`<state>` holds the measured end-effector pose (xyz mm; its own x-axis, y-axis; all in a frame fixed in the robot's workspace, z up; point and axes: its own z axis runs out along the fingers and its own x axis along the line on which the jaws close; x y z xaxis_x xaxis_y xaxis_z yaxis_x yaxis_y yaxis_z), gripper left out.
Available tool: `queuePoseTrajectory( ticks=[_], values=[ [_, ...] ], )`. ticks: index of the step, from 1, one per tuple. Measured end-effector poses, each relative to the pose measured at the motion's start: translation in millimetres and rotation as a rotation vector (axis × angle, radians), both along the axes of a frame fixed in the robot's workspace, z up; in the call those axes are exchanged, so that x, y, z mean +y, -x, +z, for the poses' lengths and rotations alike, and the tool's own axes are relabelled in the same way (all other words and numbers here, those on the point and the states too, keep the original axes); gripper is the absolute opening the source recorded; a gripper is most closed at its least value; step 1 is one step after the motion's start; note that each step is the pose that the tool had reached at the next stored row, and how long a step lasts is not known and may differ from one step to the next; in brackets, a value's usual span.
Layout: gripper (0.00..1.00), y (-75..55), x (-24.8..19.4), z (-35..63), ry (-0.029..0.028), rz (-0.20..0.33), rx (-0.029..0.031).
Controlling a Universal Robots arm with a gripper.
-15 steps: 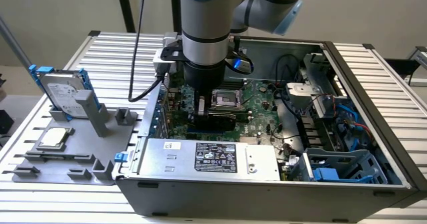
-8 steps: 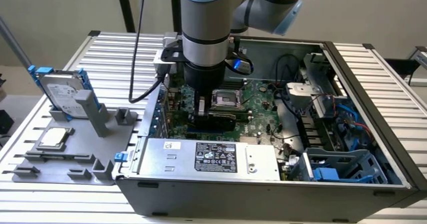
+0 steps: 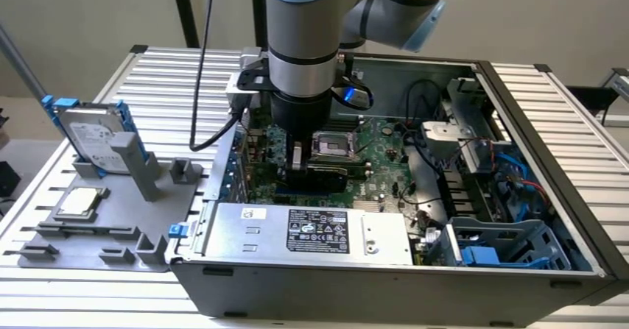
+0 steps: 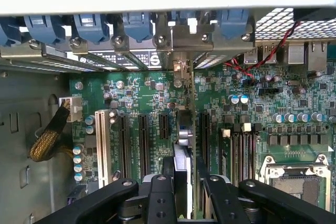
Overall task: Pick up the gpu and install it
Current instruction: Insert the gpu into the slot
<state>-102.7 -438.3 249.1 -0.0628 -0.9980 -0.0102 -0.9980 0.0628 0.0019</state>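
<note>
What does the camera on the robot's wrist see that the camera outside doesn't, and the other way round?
Wrist view: row of long black expansion slots and blue bracket clips at the case's edge. Exterior view: silver hard drive with blue rails, small square silver CPU chip on the grey holder tray, and grey power supply box. Both: green motherboard, and the claw closed on the thin upright gpu.

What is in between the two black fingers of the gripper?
The gpu, seen edge-on in the wrist view. The gripper holds it upright over the green motherboard, with its metal bracket end toward the case's slot covers.
</note>
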Motion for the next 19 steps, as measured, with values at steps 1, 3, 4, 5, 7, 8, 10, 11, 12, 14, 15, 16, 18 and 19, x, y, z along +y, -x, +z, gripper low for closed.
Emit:
queuePoseTrajectory(
  ticks=[1, 3, 4, 5, 7, 8, 10, 11, 12, 14, 15, 16, 18, 19],
  values=[
    [0.27, 0.0, -0.1, 0.0, 0.0000, 0.000, 0.0000],
    [0.27, 0.0, -0.8, -0.1, -0.0005, 0.000, -0.0001],
    [0.27, 0.0, -1.4, -0.2, -0.0006, 0.000, -0.0002],
    [0.27, 0.0, -2.1, -0.2, -0.0007, 0.000, -0.0003],
    [0.27, 0.0, -3.3, -0.2, -0.0006, 0.001, -0.0001],
    [0.27, 0.1, -3.7, -0.1, -0.0003, 0.001, -0.0001],
    [0.27, 0.0, -3.7, -0.1, -0.0004, 0.001, -0.0001],
    [0.27, 0.0, -3.7, -0.1, -0.0003, 0.001, -0.0001],
    [0.27, 0.0, -3.7, -0.1, -0.0003, 0.001, 0.0000],
    [0.27, 0.0, -3.8, -0.1, -0.0003, 0.001, 0.0000],
    [0.27, 0.0, -3.8, -0.1, -0.0002, 0.001, 0.0000],
    [0.27, 0.0, -3.7, -0.2, -0.0001, 0.001, 0.0001],
    [0.27, 0.0, -3.3, -0.3, 0.0002, 0.001, 0.0001],
    [0.27, 0.0, -3.0, -0.4, 0.0003, 0.001, 0.0001]
  ],
)
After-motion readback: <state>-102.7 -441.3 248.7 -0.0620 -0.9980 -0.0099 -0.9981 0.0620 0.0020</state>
